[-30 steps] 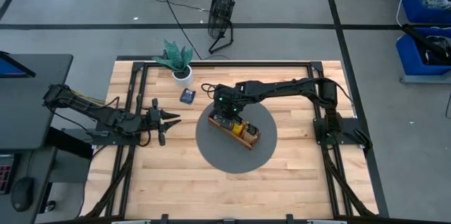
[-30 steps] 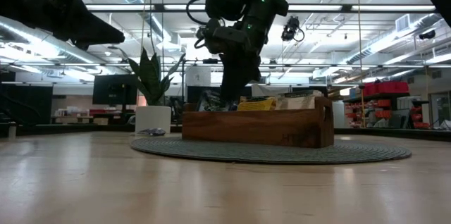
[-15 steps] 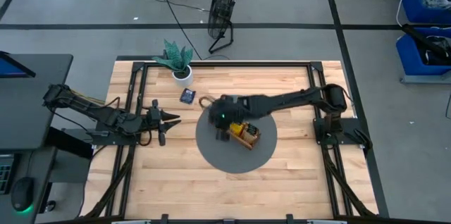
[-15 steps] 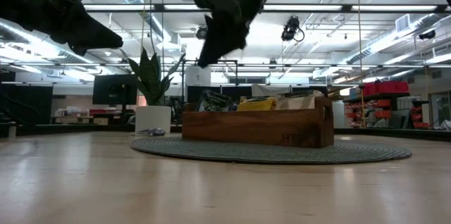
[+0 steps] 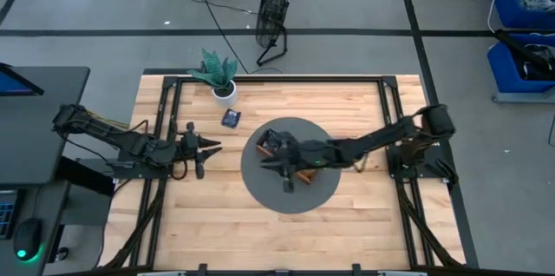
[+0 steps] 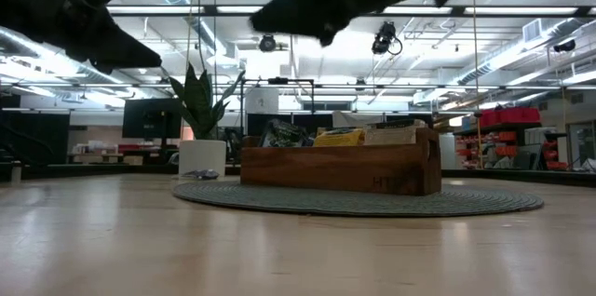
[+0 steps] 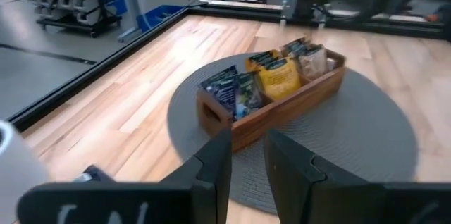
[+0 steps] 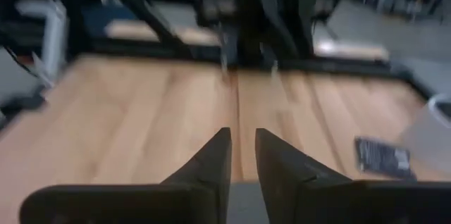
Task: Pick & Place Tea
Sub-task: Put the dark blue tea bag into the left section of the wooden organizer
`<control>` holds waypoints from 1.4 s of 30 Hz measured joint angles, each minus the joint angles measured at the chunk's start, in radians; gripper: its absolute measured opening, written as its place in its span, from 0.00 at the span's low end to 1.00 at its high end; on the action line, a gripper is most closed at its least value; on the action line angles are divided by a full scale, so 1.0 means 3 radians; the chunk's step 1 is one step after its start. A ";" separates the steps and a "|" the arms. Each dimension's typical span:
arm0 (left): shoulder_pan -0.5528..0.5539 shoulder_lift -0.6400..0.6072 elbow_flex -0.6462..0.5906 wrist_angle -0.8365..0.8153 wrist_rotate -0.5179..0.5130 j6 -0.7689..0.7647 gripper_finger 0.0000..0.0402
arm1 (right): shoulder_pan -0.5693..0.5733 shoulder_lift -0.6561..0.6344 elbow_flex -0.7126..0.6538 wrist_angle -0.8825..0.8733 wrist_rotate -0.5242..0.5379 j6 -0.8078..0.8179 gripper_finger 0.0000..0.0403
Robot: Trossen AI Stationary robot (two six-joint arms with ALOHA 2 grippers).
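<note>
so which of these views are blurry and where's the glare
Right wrist view: the whole picture is smeared, the sachet on the table too. Low view: ceiling lights glare, so both arms are black silhouettes and the right gripper is soft-edged. Left wrist view: the tray is slightly soft. High view: evenly lit and sharp.

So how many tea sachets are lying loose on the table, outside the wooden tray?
1: a dark sachet on the bare wood near the potted plant. Others may be hidden under the right arm.

Pale striped wood counter (image 5: 347,224); grey round mat (image 7: 352,132); brown wooden tray (image 7: 282,108) with dark blue and yellow sachets (image 7: 278,79); green plant (image 5: 217,69), white pot.
</note>
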 joint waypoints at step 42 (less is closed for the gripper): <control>0.2084 0.2366 0.0386 0.0642 0.0825 0.0863 0.62 | -0.0040 -0.1367 -0.1549 0.0812 -0.0013 -0.0523 0.18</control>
